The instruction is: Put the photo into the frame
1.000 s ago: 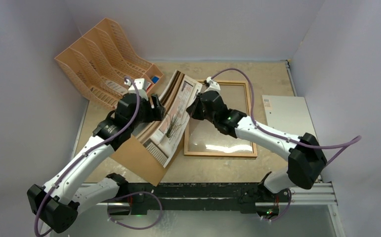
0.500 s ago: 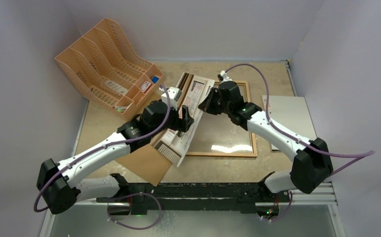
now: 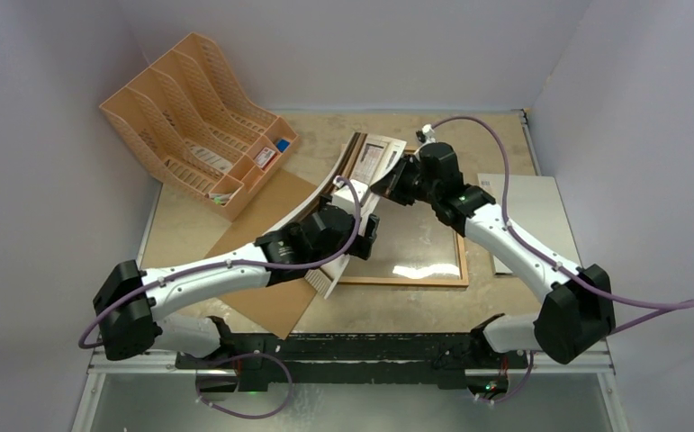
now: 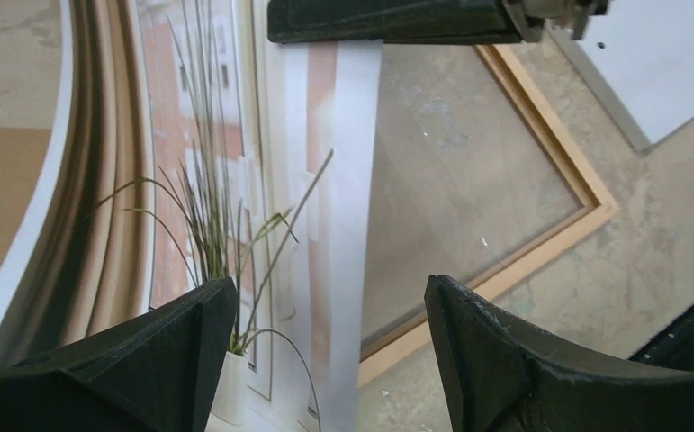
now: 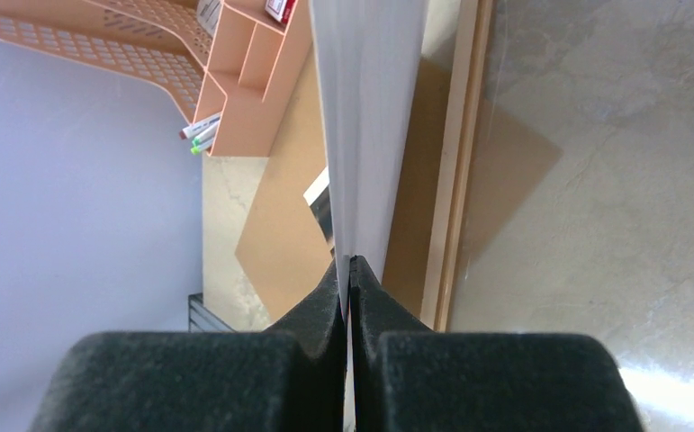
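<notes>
The photo (image 3: 372,162), a print of a grassy potted plant, arches up over the left rail of the frame (image 3: 406,281), which lies flat on the table. My right gripper (image 3: 395,183) is shut on the photo's far edge. In the right wrist view the sheet (image 5: 365,108) runs edge-on out of the closed pads (image 5: 329,297). My left gripper (image 3: 364,238) hangs over the photo's near part. In the left wrist view it (image 4: 327,286) is open, and the print (image 4: 208,207) and its right edge lie below the gap. The frame's corner (image 4: 550,243) shows to the right.
A brown backing panel (image 3: 271,270) lies under the photo's left side. An orange-tan file rack (image 3: 190,117) stands at the back left. A pale grey-white sheet (image 3: 527,211) rests right of the frame. Walls close in on three sides.
My left arm swung right, from beside the rack to the frame's left rail, and its jaws widened. My right gripper carried the photo's far edge rightward and back over the frame.
</notes>
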Available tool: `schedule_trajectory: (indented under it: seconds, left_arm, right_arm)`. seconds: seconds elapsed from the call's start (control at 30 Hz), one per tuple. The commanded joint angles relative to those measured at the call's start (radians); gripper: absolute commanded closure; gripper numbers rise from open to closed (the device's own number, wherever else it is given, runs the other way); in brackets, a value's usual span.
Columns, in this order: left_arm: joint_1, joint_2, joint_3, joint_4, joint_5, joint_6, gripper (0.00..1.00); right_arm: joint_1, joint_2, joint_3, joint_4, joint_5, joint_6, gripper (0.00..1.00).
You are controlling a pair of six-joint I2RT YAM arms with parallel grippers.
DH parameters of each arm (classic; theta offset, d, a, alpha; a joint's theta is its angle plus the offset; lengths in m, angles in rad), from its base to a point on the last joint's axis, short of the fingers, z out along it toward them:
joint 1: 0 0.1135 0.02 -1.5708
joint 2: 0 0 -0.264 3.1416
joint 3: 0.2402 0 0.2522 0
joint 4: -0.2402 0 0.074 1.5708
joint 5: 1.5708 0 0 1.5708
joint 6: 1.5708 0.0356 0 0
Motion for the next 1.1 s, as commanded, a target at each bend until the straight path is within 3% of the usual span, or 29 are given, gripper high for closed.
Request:
schedule_trajectory:
  seconds: [0.0, 0.3, 0.93, 1.07]
  left_arm:
    - [-0.026, 0.022, 0.083, 0.011, -0.137, 0.040, 0.20]
    - [-0.060, 0.094, 0.135, -0.039, -0.307, -0.033, 0.22]
    - [-0.109, 0.199, 0.260, -0.214, -0.470, -0.132, 0.70]
    - [-0.109, 0.205, 0.273, -0.238, -0.504, -0.143, 0.67]
  right_arm:
    - [-0.019, -0.037, -0.025, 0.044, -0.073, 0.063, 1.00]
    - [-0.025, -0.046, -0.032, 0.099, -0.062, 0.146, 1.00]
    - [-0.025, -0.042, -0.028, 0.143, -0.076, 0.166, 1.00]
    - [-0.027, -0.037, -0.024, 0.144, -0.090, 0.172, 1.00]
